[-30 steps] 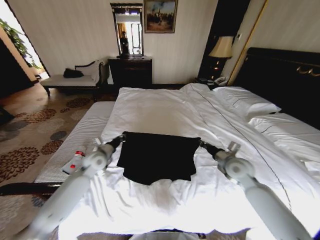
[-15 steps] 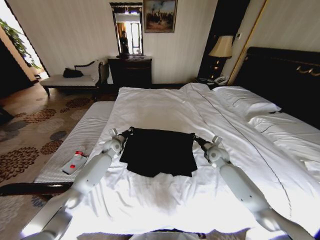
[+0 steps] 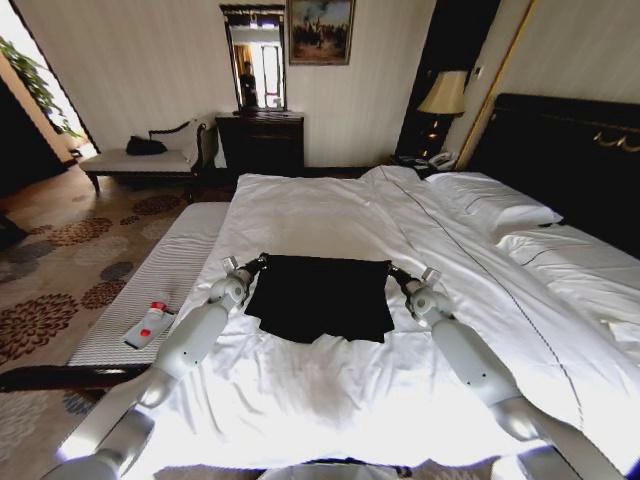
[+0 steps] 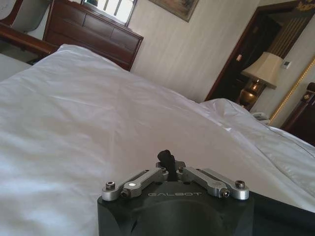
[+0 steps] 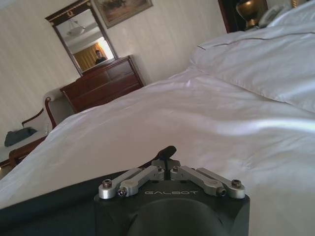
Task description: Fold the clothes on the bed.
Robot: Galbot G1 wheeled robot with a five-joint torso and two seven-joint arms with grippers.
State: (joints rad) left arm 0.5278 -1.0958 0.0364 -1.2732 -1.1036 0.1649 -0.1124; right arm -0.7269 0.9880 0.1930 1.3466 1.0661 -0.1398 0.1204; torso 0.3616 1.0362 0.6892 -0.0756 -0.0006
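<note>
Both arms are stretched out over the bed (image 3: 330,215), and the black T-shirt (image 3: 320,297) sits dead centre of the head view, lying on the white duvet as a broad dark rectangle with its far edge pulled taut and straight. That straight edge tells the story: the left gripper (image 3: 257,263) is at the shirt's upper-left corner and the right gripper (image 3: 393,271) at its upper-right corner, each at one end of the same hem line, so the cloth is held spread between them and not bunched.

In the left wrist view, the left gripper (image 4: 166,158) has its linkage bars drawn in and the dark fingertips pinched together on the black fabric, the white sheet running away beyond it toward the dresser (image 4: 91,32). The right wrist view shows the right gripper (image 5: 166,152) closed the same way, tips together on the shirt's edge, black cloth (image 5: 44,204) trailing off at lower left.

The near hem of the shirt lies loose and slightly wavy toward the bottom of the head view. My read: the fold is part-way through, with the shirt's far side carried as one flat panel so it lands square.

Off at the left edge, a small white bottle (image 3: 149,323) rests on the striped bench (image 3: 170,270), well apart from the action.
</note>
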